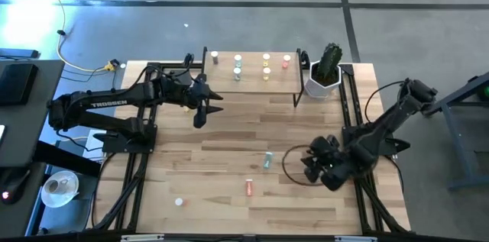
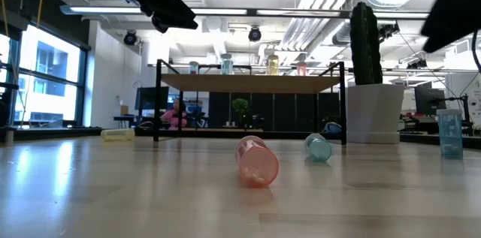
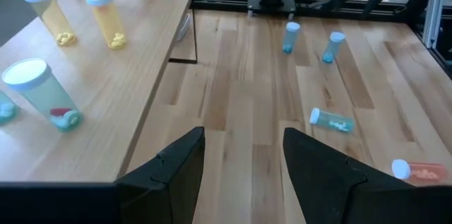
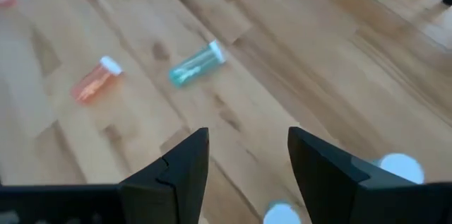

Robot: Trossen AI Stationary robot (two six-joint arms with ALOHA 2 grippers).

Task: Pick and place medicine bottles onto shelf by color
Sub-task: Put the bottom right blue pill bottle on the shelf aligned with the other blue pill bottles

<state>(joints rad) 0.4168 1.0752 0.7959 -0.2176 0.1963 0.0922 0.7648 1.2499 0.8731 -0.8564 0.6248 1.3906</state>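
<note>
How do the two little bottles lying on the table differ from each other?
The red bottle is pinkish orange; the green bottle is pale teal. The red bottle lies nearer the table's front edge, the green bottle closer to the shelf. Both lie on their sides, white-capped and untouched.

A tall green cactus (image 1: 330,60) stands in a white pot (image 1: 322,85) at the far right of the wooden table (image 1: 229,158). Off the table's left edge a yellow cable (image 1: 76,62) runs across the grey floor, and a small dish (image 1: 59,187) sits lower down beside it. Far back in the room, a person in a pink top (image 2: 178,115) sits at a desk.
</note>
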